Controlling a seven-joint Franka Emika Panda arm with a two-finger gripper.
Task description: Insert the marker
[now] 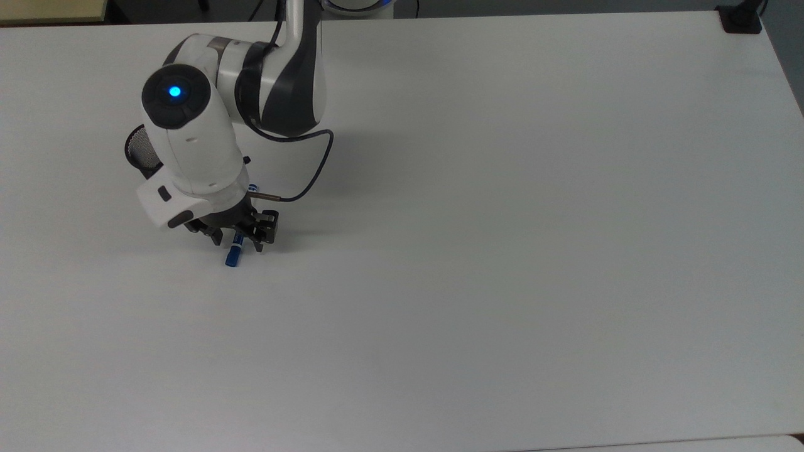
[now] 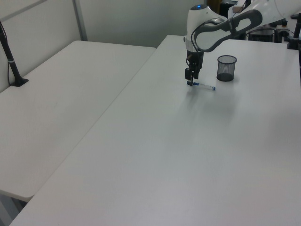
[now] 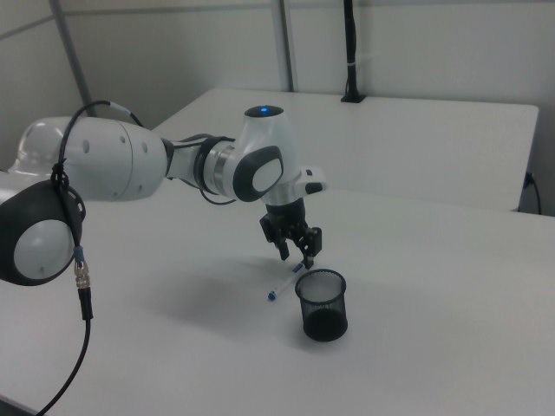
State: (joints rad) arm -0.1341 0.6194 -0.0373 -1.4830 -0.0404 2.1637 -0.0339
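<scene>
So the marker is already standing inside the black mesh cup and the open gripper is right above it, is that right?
Not quite. The marker is not in the black mesh cup; it lies flat on the table beside the cup, as the left view shows. The open gripper is indeed right above it.

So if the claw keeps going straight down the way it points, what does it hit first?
Most likely the marker, lying flat on the table between the open claw fingers, near its blue cap end; depth is unclear.
</scene>
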